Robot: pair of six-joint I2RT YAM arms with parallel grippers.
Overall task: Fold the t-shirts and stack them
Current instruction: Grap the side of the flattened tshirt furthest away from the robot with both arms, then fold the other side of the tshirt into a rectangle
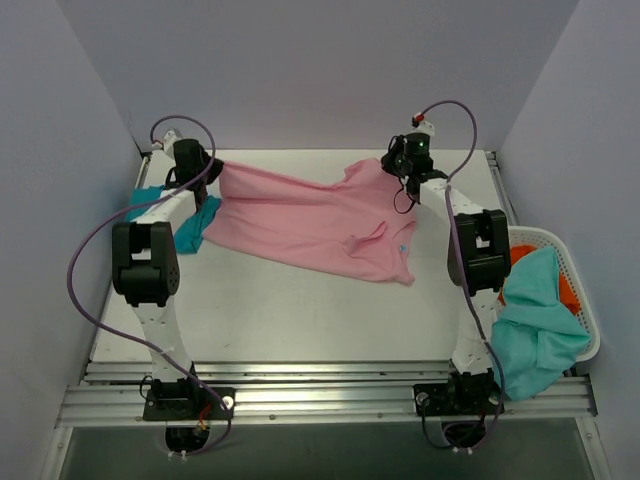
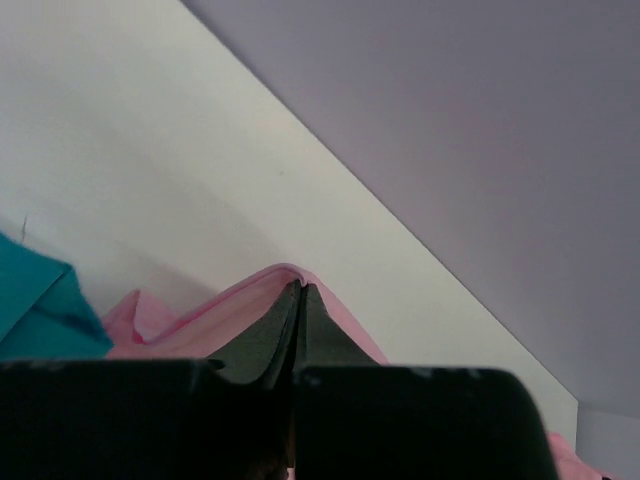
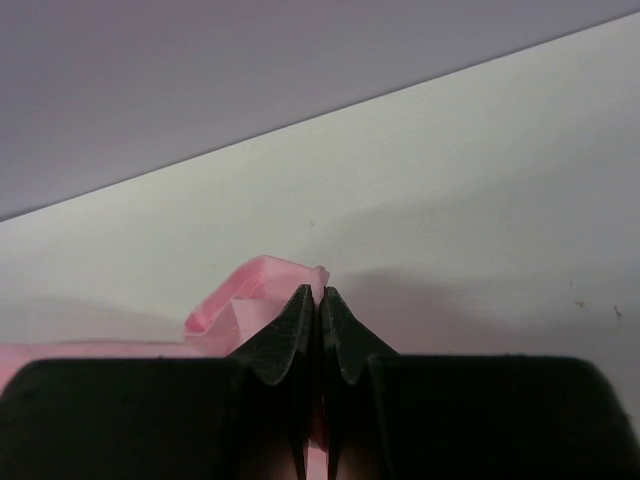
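Top external: pink t-shirt (image 1: 300,220) stretched left-right.

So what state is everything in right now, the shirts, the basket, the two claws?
Left gripper: shut on pink tee.
Right gripper: shut on pink tee.
Pink tee: unfolded, stretched between both grippers, rest lying on the table.
Teal tee: lying on the table, left side, partly hidden.
Basket: upright at the table's right edge.
Mint tee: bunched, spilling over the basket's near edge.
Orange cloth: in the basket, mostly hidden.
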